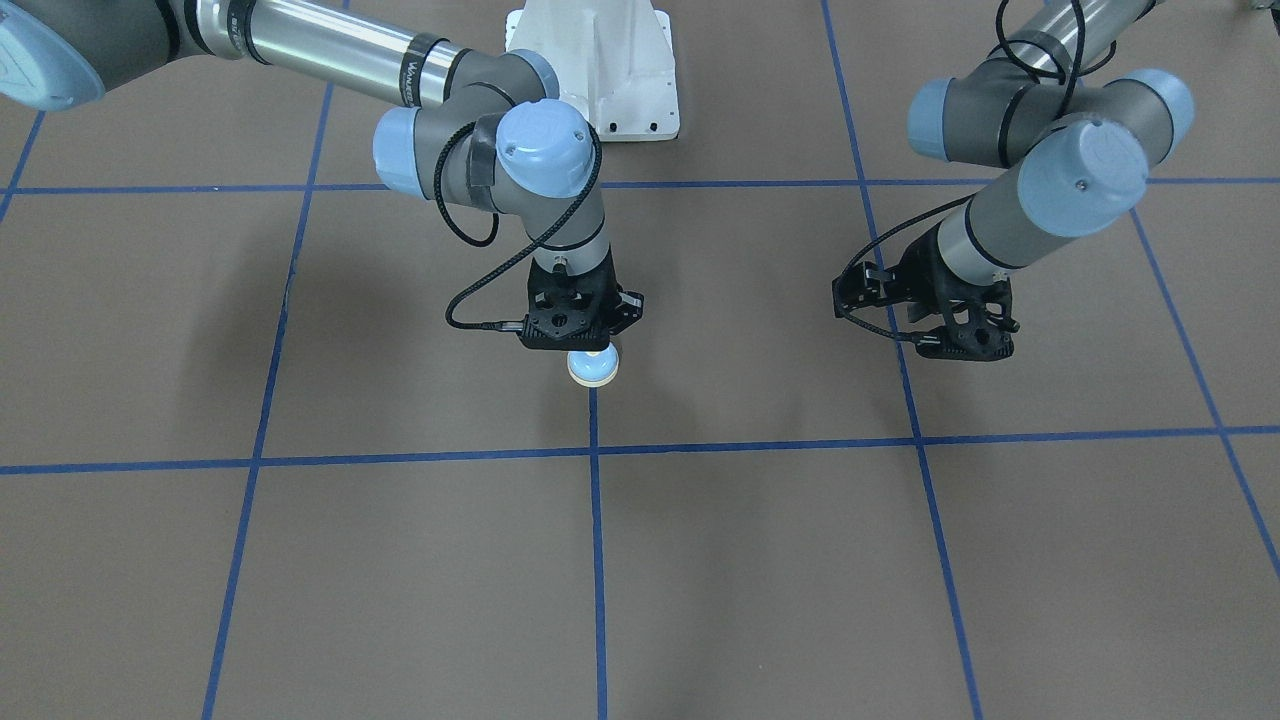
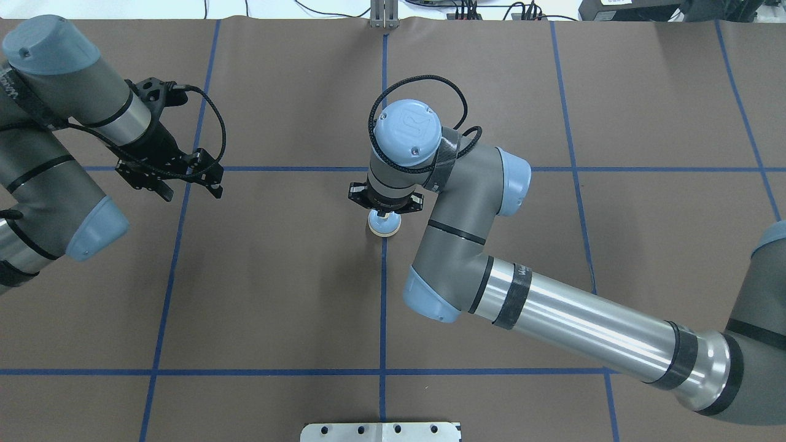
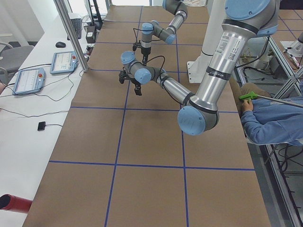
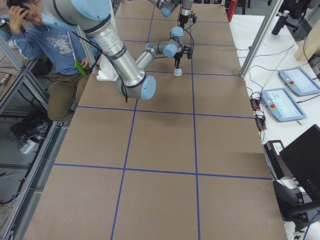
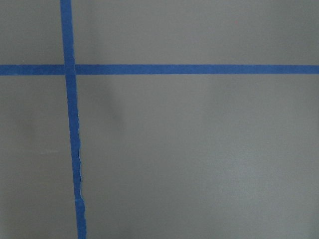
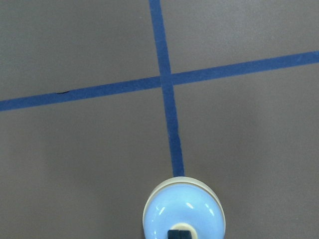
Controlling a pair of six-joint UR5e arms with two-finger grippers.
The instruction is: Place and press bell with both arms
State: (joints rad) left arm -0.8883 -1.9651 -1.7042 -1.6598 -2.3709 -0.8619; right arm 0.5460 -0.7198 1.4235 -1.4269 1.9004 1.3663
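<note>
The light-blue bell [image 1: 594, 371] with its cream base stands on the brown table on a blue tape line, near the middle. It also shows in the overhead view [image 2: 384, 228], the right side view [image 4: 177, 73] and the right wrist view [image 6: 164, 211]. My right gripper [image 1: 590, 352] points straight down over it, its black fingertips [image 6: 179, 233] closed together at the button on top. My left gripper [image 2: 191, 189] hangs open and empty above the table, well off to the side of the bell. The left wrist view shows only table and tape.
The white bolted pedestal [image 1: 600, 70] stands behind the bell. Blue tape lines [image 2: 383, 307] grid the brown table. A seated person [image 4: 45, 40] is beside the table's robot side. Teach pendants [image 3: 28, 80] lie on the side bench.
</note>
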